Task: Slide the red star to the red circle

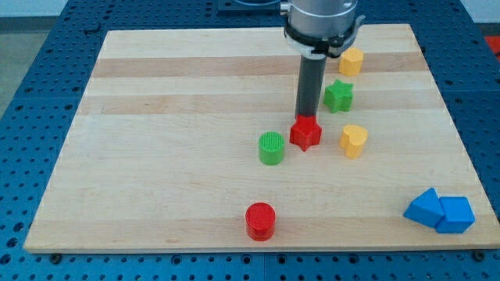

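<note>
My tip [308, 118] touches the star's [305, 133] top side; no fingers on this rig. Star sits mid-bench beside green cylinder [271, 148], well apart from red circle [260, 221]. Most of the slide remains.

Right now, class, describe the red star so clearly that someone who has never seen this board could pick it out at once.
Start at the wooden board and find my tip, a little right of the board's middle. The red star sits directly below it in the view, touching it, between the green cylinder and a yellow block. It is the only red piece with points; the red circle is round.
</note>
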Robot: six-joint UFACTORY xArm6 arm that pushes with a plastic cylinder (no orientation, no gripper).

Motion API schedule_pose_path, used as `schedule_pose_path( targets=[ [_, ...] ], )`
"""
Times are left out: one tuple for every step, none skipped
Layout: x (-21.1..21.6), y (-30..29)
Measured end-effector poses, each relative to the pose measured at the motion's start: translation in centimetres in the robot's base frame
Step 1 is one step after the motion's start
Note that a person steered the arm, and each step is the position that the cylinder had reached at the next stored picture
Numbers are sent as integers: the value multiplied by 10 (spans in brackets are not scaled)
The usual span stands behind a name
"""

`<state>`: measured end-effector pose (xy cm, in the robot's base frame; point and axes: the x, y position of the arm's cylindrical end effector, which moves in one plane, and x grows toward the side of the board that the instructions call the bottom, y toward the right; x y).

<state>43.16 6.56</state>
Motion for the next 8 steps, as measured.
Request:
schedule_pose_path(
  targets=[
    [25,-1],
    [53,-1],
    [80,-1],
    [106,-1],
    [111,8],
    [103,36],
    [119,54],
    [126,40]
  ],
)
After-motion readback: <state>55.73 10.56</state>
